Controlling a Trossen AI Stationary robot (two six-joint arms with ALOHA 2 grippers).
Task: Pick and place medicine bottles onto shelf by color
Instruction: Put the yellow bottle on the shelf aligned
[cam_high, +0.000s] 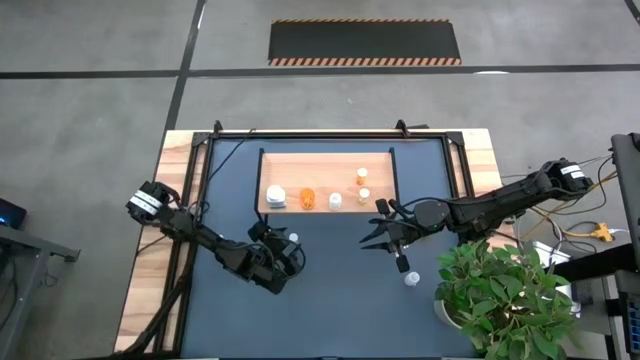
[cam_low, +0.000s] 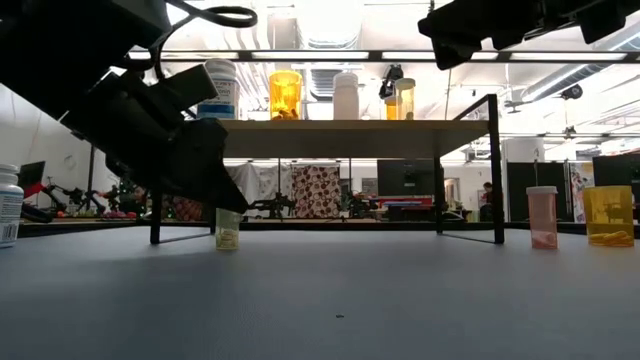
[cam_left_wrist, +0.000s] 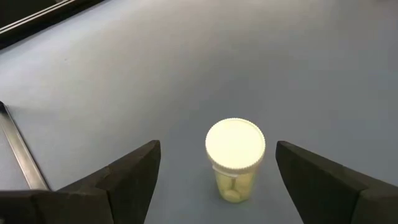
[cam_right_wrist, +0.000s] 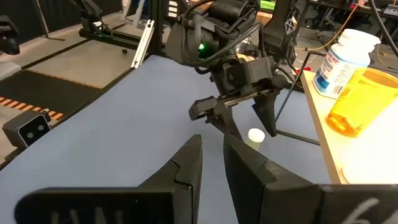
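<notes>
Shelf (cam_high: 325, 168): held a white bottle (cam_high: 276, 196), an amber bottle (cam_high: 307, 198) and three small ones.
Pale-capped bottle (cam_left_wrist: 235, 158): upright on the worktop (cam_high: 330, 300), pale tablets inside.
Left gripper (cam_left_wrist: 214, 177): spread, straddling that bottle, untouching.
Right gripper (cam_right_wrist: 212, 163): near shelf's 5 o'clock corner, nearly pressed together, empty.
Hidden: plant (cam_high: 510, 300) cut off at the edge.

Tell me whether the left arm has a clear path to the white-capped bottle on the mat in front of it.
Probably yes. The left gripper stands open with its jaws on either side of the white-capped bottle, and only bare mat shows around it.
</notes>
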